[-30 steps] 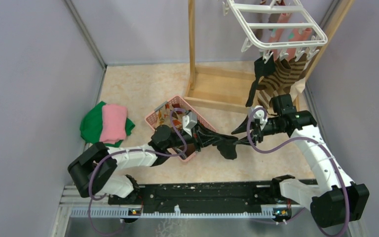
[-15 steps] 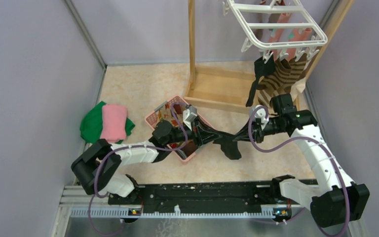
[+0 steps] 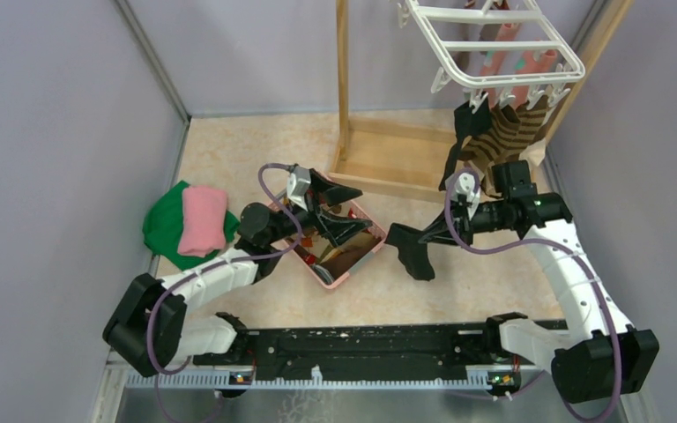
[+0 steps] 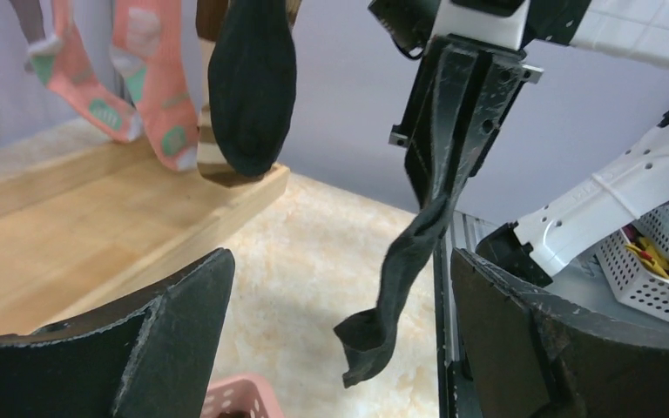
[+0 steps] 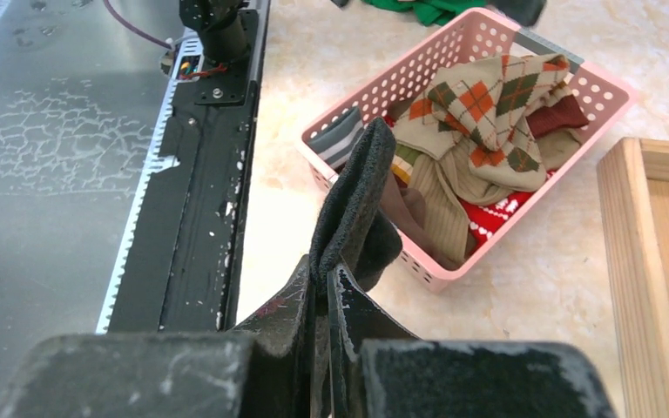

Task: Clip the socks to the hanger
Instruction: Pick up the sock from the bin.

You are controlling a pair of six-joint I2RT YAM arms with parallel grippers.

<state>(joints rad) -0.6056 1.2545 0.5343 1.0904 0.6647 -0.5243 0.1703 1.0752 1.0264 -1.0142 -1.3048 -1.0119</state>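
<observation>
1. Nearest is one black rail (image 3: 353, 357) along the table's near edge. Bare floor lies open between it and the pink basket (image 3: 333, 282).
2. Just right of the basket, the right gripper (image 3: 425, 236) is clamped on one held sock (image 3: 410, 254). The sock is black and droops clear of the floor, apart from the basket's right corner.
3. Over the basket's far side, the left gripper (image 3: 360, 206) is spread wide with nothing in it and faces the held sock.
4. Inside the basket is a heap of socks (image 5: 453, 174) with one argyle sock (image 5: 479, 104) on top. How many are in the heap I cannot tell.
5. Left of the basket are two folded cloths, one green (image 3: 163, 220) and one pink (image 3: 201, 218), near the left wall.
6. Behind the basket stands one wooden stand (image 3: 388, 167), its base just past the far rim.
7. Farthest, up and right of the basket, is one hanger (image 3: 494, 44). It carries more than four socks, among them a hung black sock (image 4: 253, 87), a striped sock (image 3: 507, 137) and two pink socks (image 4: 148, 78), close to the right wall.
</observation>
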